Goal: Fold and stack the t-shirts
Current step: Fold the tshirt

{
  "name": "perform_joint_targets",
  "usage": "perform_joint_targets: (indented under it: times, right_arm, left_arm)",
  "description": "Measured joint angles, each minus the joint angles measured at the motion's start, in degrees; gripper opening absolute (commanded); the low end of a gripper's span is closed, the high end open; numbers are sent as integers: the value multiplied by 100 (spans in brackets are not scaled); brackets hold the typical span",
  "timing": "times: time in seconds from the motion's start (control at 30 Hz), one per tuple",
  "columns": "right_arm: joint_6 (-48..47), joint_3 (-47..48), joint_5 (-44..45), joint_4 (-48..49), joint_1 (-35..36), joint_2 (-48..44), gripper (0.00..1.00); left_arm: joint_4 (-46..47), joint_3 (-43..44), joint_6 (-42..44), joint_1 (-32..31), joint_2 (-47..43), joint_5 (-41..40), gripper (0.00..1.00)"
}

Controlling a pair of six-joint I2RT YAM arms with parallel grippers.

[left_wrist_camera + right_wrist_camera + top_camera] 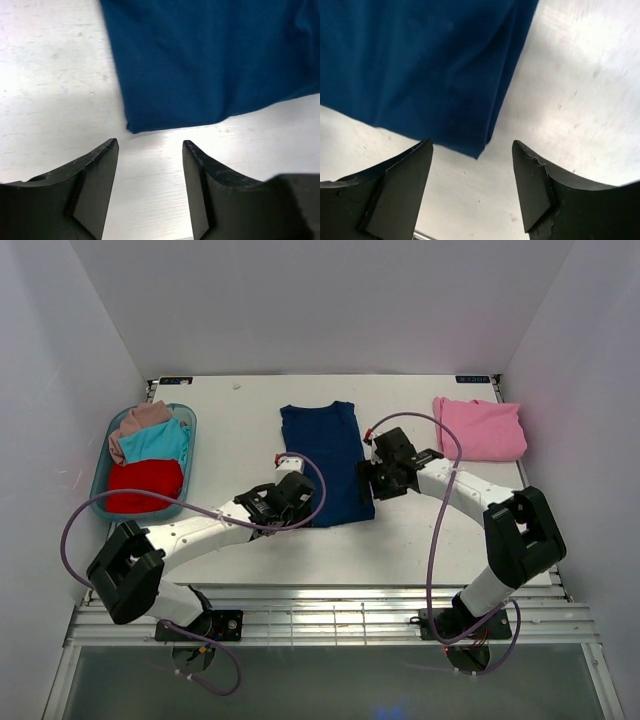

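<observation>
Mid-task on the folding surface [250, 420]: the navy t-shirt [326, 462] lies flat at the centre, print hidden, apparently folded into a long narrow panel but not yet folded short. The left pincer [150, 144] hovers just off the shirt's 7 o'clock corner, jaws apart and holding nothing. The right pincer [472, 145] hangs at the 4 o'clock corner, also spread and empty. At 2 o'clock, well apart, the pink t-shirt [482, 428] sits as a finished fold, seemingly the start of the stack. In the basket [100, 480] at 9 o'clock wait three unfolded tees: the dusty-pink one [140, 420], the teal one [158, 443] and the red one [145, 485]. By this view, one done, one under way, three to go.
</observation>
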Motion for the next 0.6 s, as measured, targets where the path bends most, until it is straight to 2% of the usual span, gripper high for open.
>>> perform_joint_targets:
  times: [0.13,0.33,0.6]
  right_arm:
    - [181,-616,-127,76,9,-203,72]
    - [345,-804,-199,391,11,-251,72]
    - [413,-837,-197,739,11,-205,71]
  left_arm:
    - [129,-520,-4,417,-313,293,67]
    - [828,-1471,129,1241,-498,1117,68]
    - [1799,-1657,254,1499,-452,1915,68]
